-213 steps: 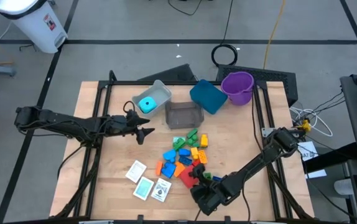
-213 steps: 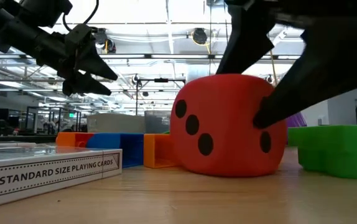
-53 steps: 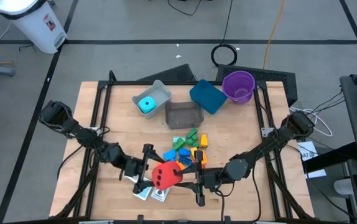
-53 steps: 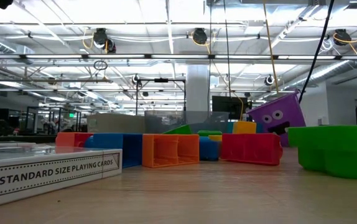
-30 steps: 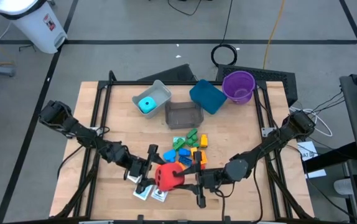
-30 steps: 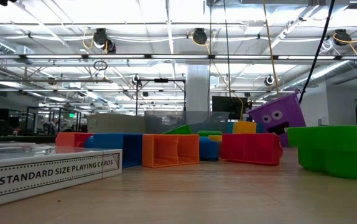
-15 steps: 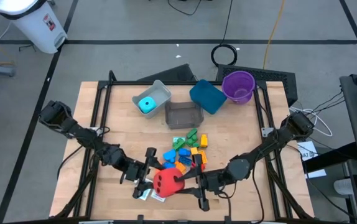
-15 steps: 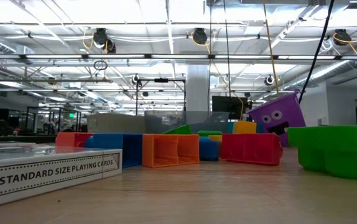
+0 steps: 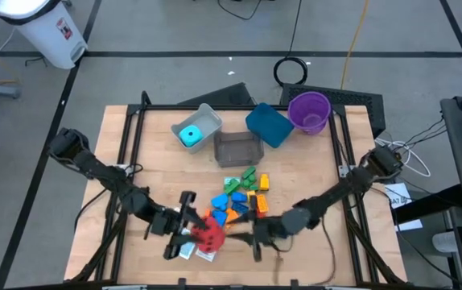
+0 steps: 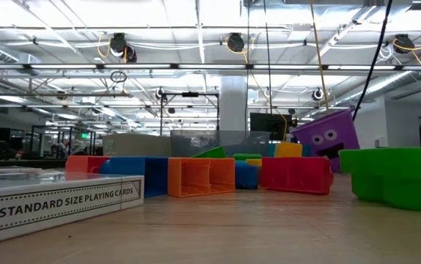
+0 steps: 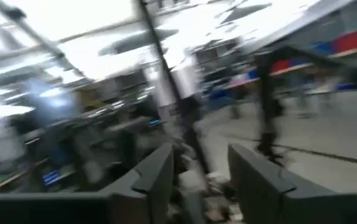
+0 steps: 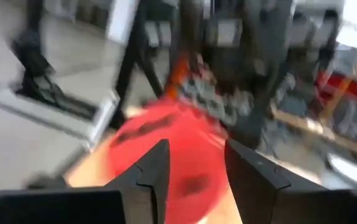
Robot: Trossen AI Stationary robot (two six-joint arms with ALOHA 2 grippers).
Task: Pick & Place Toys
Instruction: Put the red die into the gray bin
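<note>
Above the cards, a handover in mid-air
Both claws meet at the red cube (image 9: 209, 231); whose grip holds it, you cannot tell. Mistimed release drops it.

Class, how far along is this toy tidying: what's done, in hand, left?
Done: the cyan cube lies in the grey bin. In hand: the red die hangs off the table between left gripper and right gripper; which holds it is unclear. Left: bricks and cards lie on the table.
</note>
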